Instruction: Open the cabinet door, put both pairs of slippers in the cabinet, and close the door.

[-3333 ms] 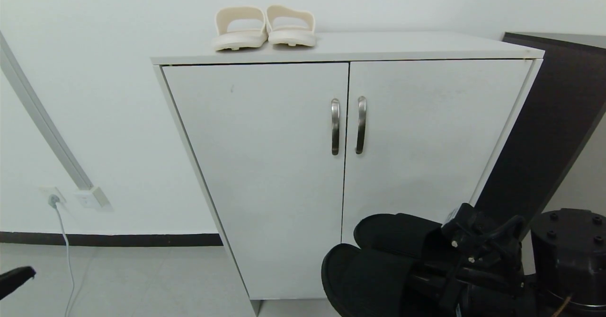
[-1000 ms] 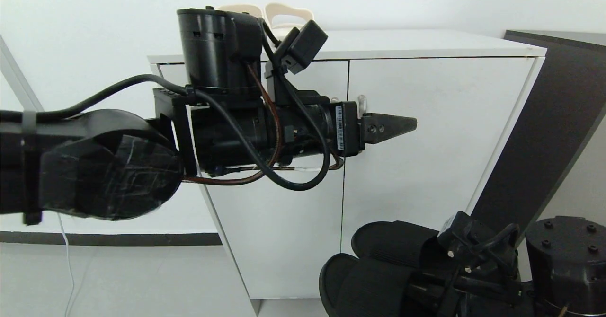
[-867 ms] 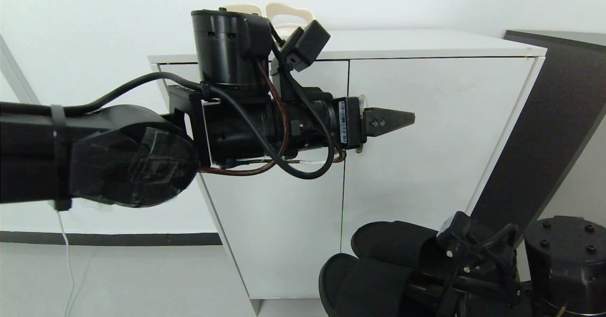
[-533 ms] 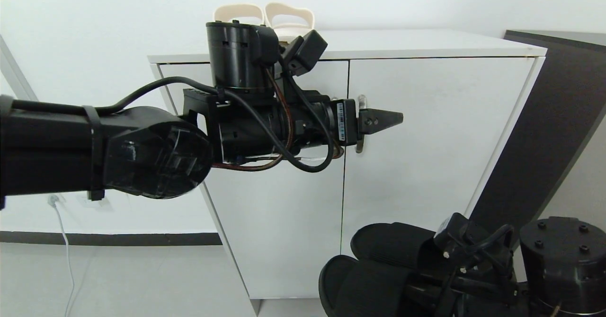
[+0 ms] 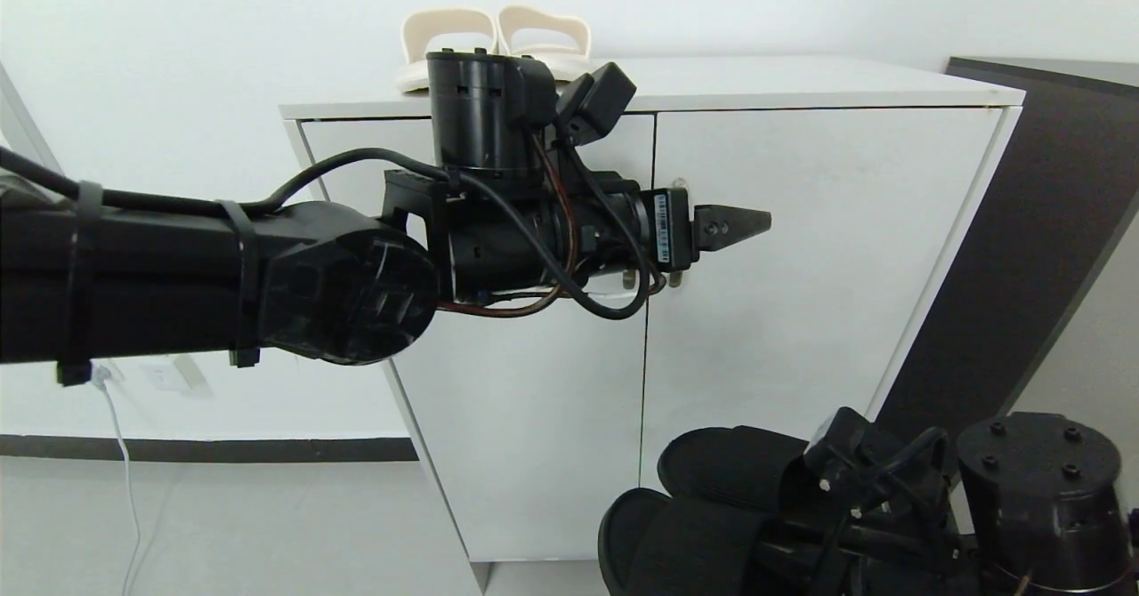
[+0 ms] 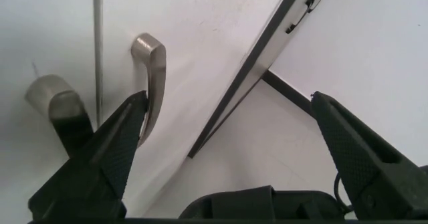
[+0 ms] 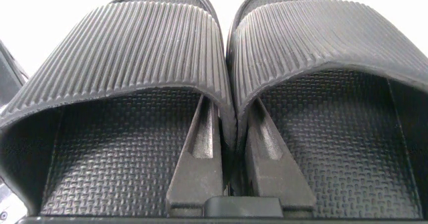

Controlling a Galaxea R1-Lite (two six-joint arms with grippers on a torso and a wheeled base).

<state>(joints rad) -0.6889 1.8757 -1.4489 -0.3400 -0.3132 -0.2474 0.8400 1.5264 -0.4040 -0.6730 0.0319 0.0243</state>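
The left gripper is spread wide and grips nothing, and in the left wrist view one of its fingers sits close by a curved metal door handle. The left arm reaches level across the front of the white cabinet at handle height, its wrist pointing toward the right-hand door. Both doors look closed. Low down, before the bottom of the right door, the right gripper is clamped on the black slippers. Its two fingers pinch the slippers' inner edges together, so the pair hangs side by side. The cream slippers sit together on the cabinet top, near its back left.
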